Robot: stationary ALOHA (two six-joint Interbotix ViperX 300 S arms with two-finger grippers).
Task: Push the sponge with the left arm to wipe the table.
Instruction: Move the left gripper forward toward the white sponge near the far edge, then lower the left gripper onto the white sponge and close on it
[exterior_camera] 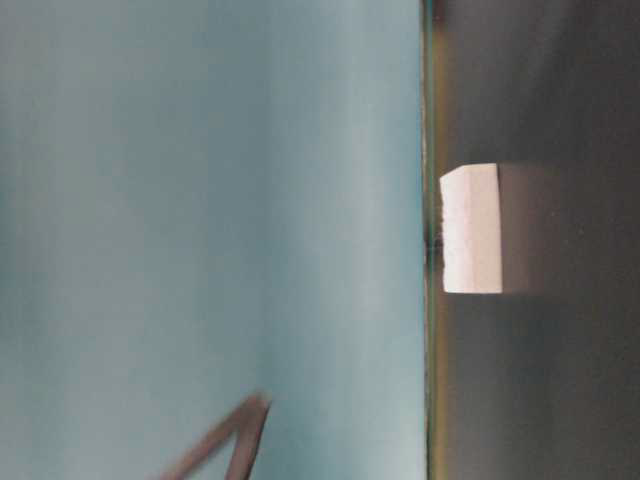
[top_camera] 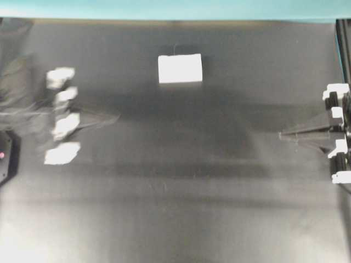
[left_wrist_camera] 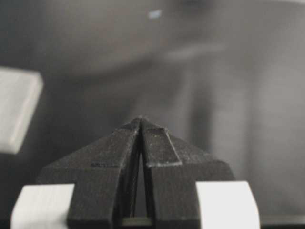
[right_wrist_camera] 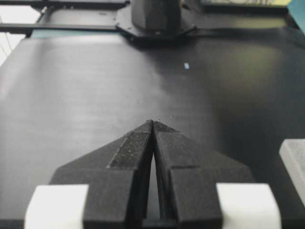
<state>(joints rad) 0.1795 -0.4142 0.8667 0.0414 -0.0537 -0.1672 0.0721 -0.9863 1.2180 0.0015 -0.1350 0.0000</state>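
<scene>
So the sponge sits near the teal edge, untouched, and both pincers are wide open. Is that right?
One thing is wrong: the pincers are not open. The left wrist view shows the left pincer with fingers closed to a point, and the right wrist view shows the same for the right pincer. The sponge does sit near the teal edge, touched by neither.

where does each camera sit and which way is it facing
Overhead: above the table, looking down; sponge near the teal far edge, blurred left arm at left, right hand at right.
Table-level: low, picture turned sideways, facing the sponge and teal wall; blurred dark arm part at the bottom.
Left wrist: behind the shut left hand, sponge at left.
Right wrist: behind the shut right hand, sponge at right.
All four share the sponge.
</scene>
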